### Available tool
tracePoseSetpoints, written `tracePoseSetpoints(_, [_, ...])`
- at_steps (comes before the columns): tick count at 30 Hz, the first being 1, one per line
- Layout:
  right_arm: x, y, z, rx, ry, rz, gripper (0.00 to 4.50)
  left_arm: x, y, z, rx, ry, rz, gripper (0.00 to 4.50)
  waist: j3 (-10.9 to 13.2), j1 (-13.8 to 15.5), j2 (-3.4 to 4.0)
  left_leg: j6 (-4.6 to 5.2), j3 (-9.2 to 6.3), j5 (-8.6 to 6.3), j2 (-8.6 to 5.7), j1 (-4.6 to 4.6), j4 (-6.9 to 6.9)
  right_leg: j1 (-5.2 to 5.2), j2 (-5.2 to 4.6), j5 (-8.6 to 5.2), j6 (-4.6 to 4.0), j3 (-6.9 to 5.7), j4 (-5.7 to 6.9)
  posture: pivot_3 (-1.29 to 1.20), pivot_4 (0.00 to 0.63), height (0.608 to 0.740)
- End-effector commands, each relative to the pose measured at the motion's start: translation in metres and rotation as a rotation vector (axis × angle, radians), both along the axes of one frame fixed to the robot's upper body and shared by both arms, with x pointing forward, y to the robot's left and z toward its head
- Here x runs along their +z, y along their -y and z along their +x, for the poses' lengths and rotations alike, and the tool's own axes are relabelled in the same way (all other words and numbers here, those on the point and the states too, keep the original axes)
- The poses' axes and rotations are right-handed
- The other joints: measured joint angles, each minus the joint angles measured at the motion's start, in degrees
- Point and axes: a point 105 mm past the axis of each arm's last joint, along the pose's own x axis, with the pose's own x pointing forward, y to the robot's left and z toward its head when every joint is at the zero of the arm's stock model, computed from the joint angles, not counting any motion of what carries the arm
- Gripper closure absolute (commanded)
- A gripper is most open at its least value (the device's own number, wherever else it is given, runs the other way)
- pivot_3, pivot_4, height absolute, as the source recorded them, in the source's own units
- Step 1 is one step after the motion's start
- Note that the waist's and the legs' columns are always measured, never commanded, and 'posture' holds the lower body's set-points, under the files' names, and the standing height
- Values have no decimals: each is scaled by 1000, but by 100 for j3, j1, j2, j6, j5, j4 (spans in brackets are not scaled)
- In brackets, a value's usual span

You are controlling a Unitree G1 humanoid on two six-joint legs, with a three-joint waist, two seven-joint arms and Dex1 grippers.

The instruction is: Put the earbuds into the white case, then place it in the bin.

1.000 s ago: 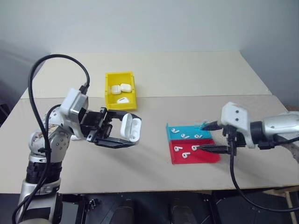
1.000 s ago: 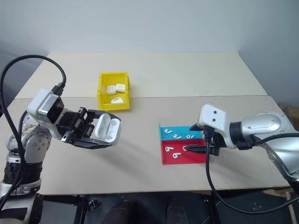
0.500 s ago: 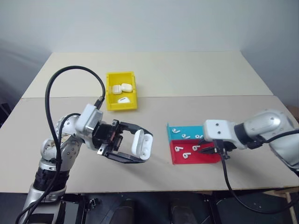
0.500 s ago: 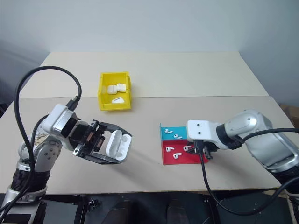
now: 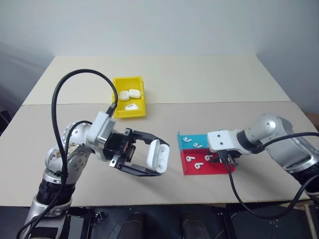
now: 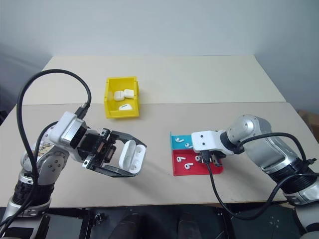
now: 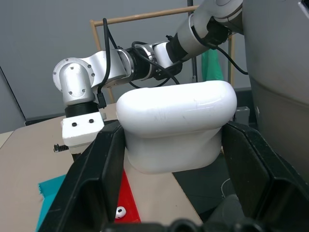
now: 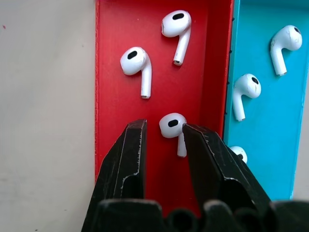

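We are squeezing the white case (image 5: 157, 155) in our left gripper (image 5: 152, 158); our right gripper (image 8: 163, 139), half open, is straddling an earbud (image 8: 173, 126).

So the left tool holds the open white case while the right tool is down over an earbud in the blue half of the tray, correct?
Not quite. The right tool is over an earbud in the red half of the tray, not the blue half; the right wrist view shows it between the fingers. The left tool does hold the open white case.
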Motion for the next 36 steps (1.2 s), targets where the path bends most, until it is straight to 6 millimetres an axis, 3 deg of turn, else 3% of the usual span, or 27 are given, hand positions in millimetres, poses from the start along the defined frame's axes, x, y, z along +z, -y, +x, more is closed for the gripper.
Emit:
tracePoseSetpoints(1, [6, -1, 4, 28, 30, -14, 2954, 5, 0, -6, -6, 23, -7, 1721, 0, 0, 1, 0, 0, 0, 0, 0, 0, -1, 0, 0, 0, 0, 0, 0, 150, 740])
tracePoseSetpoints(18, [-5, 0, 7, 86, 29, -54, 2954, 3, -5, -5, 24, 28, 3, 1721, 0, -1, 1, -1, 0, 1, -1, 1, 0, -1, 0, 0, 0, 0, 0, 0, 150, 740])
tracePoseSetpoints(36, [5, 3, 8, 157, 45, -45, 2954, 2, -4, -4, 25, 31, 1, 1721, 0, -2, 1, -1, 0, 1, 0, 1, 0, 0, 0, 0, 0, 0, 0, 0, 150, 740])
